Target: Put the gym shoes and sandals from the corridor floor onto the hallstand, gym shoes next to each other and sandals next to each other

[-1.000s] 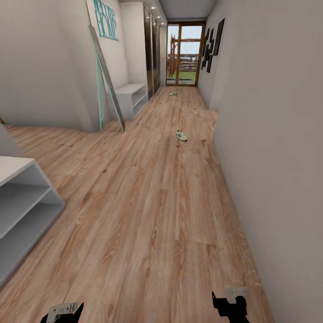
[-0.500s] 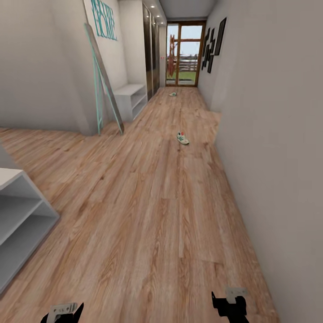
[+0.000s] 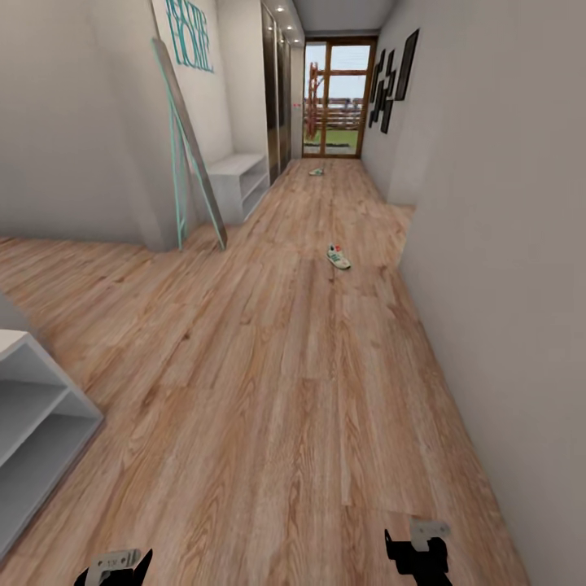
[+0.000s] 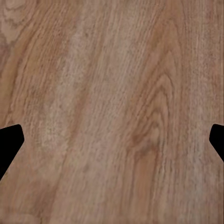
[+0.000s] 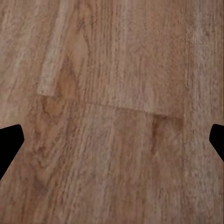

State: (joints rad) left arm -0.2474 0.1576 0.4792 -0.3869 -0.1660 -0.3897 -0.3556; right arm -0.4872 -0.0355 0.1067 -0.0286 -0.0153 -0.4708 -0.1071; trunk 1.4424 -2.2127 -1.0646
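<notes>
Long, narrow corridor seen from the head camera, with the corridor floor (image 3: 268, 391) of warm brown wood planks running away toward a glazed door (image 3: 334, 102) at the far end. One gym shoe (image 3: 338, 257), white with green stripe and a red patch, lying alone on the planks about midway down, near the right-hand wall (image 3: 505, 244). A second gym shoe (image 3: 316, 172), very small at this range, lying on the floor near the glazed door. Low white hallstand (image 3: 240, 181) standing against the left wall farther along, its two open shelves facing the corridor, well apart from both shoes. Teal-framed mirror (image 3: 189, 150) leaning on the wall just before the stand, under teal lettering (image 3: 190, 37). Dark picture frames (image 3: 392, 80) hanging on the right wall near the door. Corner of a separate white shelf unit (image 3: 37, 423) at the near left edge.

Left gripper (image 3: 114, 568) and right gripper (image 3: 417, 553) low at the bottom edge of the head view, over bare planks. In the left wrist view, fingertips (image 4: 9, 144) at opposite edges, spread wide, nothing between them but wood grain. In the right wrist view, fingertips (image 5: 9, 142) likewise set far apart, holding nothing, with a plank joint crossing between them.
</notes>
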